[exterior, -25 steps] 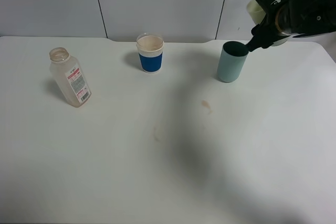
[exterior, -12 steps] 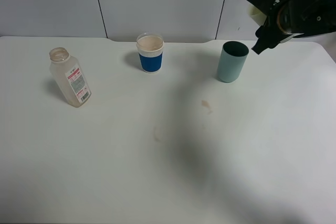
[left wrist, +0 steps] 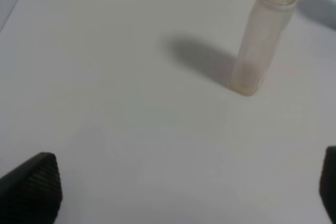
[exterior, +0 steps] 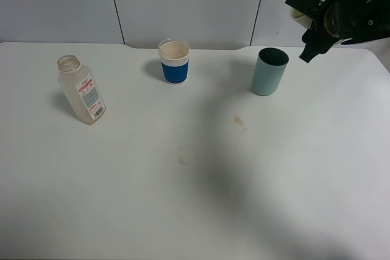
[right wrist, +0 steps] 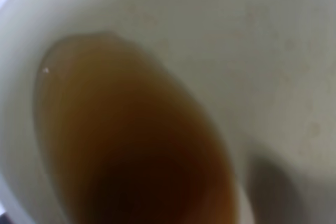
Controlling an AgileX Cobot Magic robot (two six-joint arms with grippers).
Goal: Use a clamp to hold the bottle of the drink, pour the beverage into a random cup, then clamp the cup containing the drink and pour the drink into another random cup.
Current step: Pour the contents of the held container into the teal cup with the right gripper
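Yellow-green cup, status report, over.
Right gripper shut on yellow-green cup, raised beside teal cup. Beverage inside. Left gripper open, off the bottle. Nothing in the way.

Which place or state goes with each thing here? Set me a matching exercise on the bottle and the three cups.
Things:
1. bottle
2. blue-banded white cup
3. teal cup
4. pale yellow-green cup

Places or states:
A. held off the table in the right pincer, brown drink inside
B. standing at the back, near the middle
C. standing uncapped on the left
D. standing on the right, near the raised arm

Pairs: 1-C, 2-B, 3-D, 4-A
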